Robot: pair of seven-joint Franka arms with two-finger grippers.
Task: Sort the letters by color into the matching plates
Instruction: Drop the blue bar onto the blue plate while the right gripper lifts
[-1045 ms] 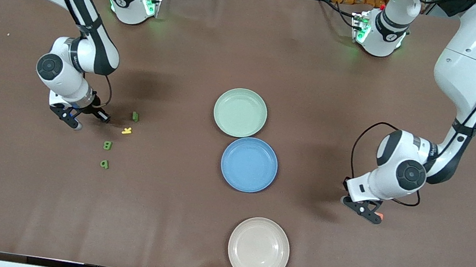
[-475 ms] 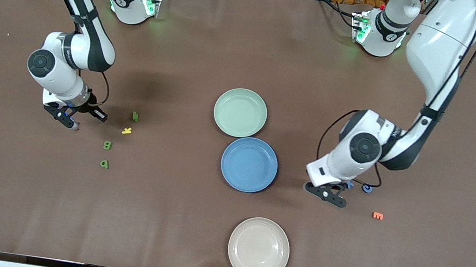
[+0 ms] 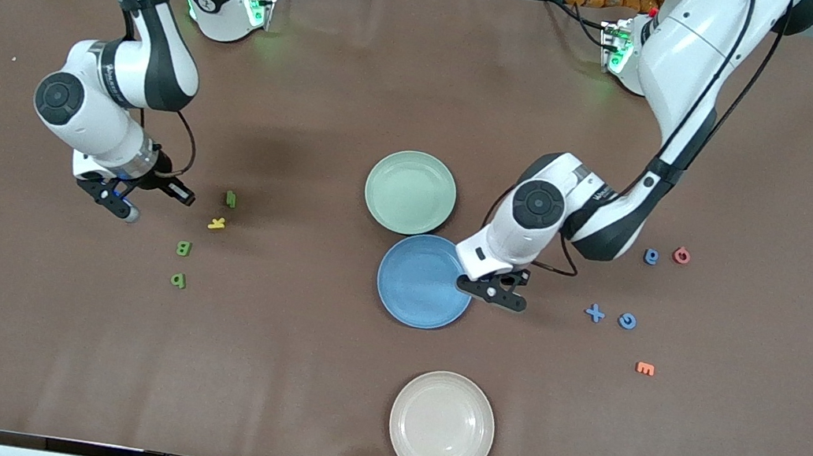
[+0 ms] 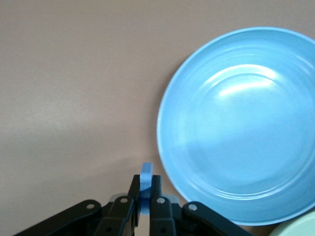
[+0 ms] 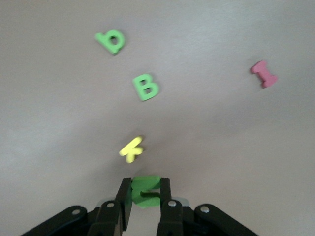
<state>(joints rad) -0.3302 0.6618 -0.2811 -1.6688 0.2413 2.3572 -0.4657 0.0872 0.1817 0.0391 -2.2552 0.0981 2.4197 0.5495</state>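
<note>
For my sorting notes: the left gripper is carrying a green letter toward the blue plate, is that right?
Not quite: the left wrist view shows the left gripper shut on a blue letter, not a green one. It is indeed at the blue plate.

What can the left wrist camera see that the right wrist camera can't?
Only the left wrist view: the blue plate and the left gripper pinching a blue letter. Only the right wrist view: a green b, a green B, a yellow k, a pink I, and the right gripper pinching a green letter. Both: the brown table and a gripper shut on one letter.
</note>
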